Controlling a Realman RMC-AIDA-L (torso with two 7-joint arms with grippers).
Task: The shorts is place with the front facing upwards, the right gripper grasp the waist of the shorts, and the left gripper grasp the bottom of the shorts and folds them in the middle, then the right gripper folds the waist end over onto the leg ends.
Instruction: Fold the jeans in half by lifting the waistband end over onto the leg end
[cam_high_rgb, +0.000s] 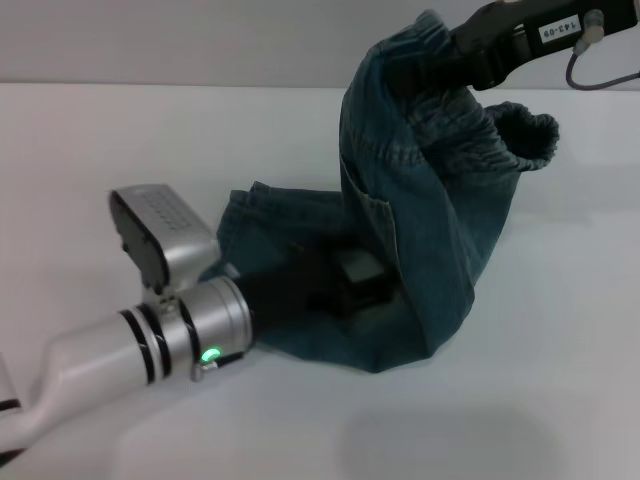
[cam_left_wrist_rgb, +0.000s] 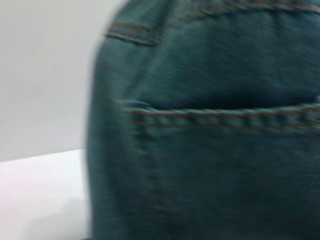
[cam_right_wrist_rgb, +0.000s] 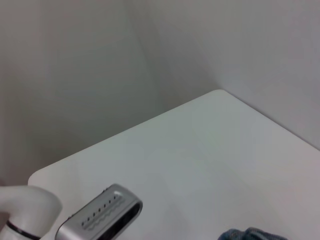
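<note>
The blue denim shorts (cam_high_rgb: 420, 210) hang from my right gripper (cam_high_rgb: 445, 55) at the upper right of the head view. That gripper is shut on the bunched waist and holds it high above the table. The lower part of the shorts lies on the table, and the lifted cloth drapes down over it. My left gripper (cam_high_rgb: 350, 285) reaches in low from the left, shut on the leg end of the shorts, with the hanging denim covering its tips. The left wrist view is filled by denim (cam_left_wrist_rgb: 210, 140) with a stitched pocket seam. A scrap of denim (cam_right_wrist_rgb: 252, 234) shows in the right wrist view.
The white table (cam_high_rgb: 120, 140) runs back to a pale wall. My left arm (cam_high_rgb: 150, 330) lies across the near left part of it. Its silver wrist housing (cam_right_wrist_rgb: 100, 217) shows in the right wrist view.
</note>
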